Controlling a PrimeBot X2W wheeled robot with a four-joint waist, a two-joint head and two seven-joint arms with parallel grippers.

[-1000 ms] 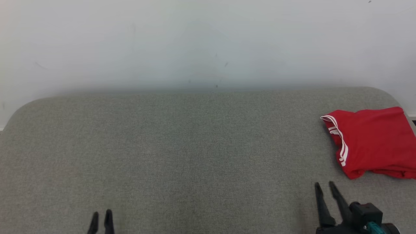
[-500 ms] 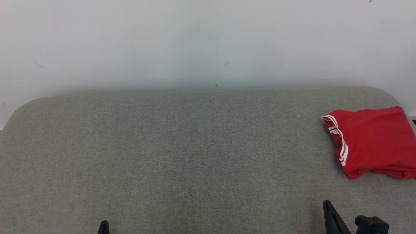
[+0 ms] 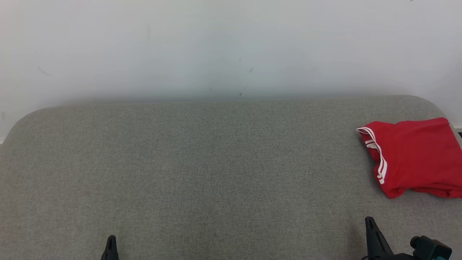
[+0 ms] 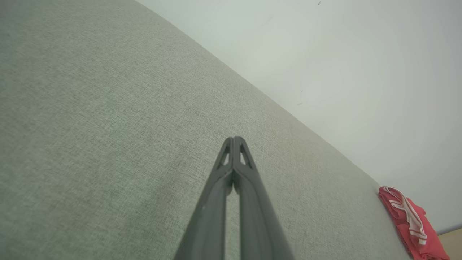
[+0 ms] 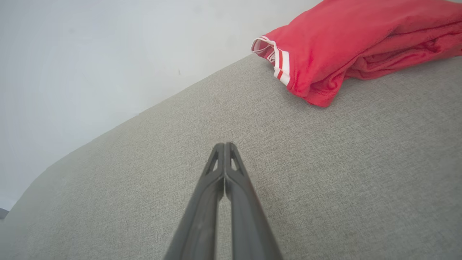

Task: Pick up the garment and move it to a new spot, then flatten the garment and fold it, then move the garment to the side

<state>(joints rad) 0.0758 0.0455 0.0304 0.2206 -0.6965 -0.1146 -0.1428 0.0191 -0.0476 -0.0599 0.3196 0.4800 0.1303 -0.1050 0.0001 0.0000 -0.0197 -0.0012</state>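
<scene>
Head view: my right claw (image 3: pixel 368 220), closed and empty, sits near the garment (image 3: pixel 415 155); left claw (image 3: pixel 111 239), likewise closed, well apart.

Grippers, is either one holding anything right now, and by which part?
Nothing is held. The left gripper and right gripper are both shut and empty; the garment lies apart from them on the grey surface.

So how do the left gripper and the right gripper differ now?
The right gripper sits near the red garment; the left gripper is far from it, across the grey surface. The right gripper's dark body with a teal part is in the head view; the left gripper is a dark tip there. Both are shut and hold nothing.
</scene>
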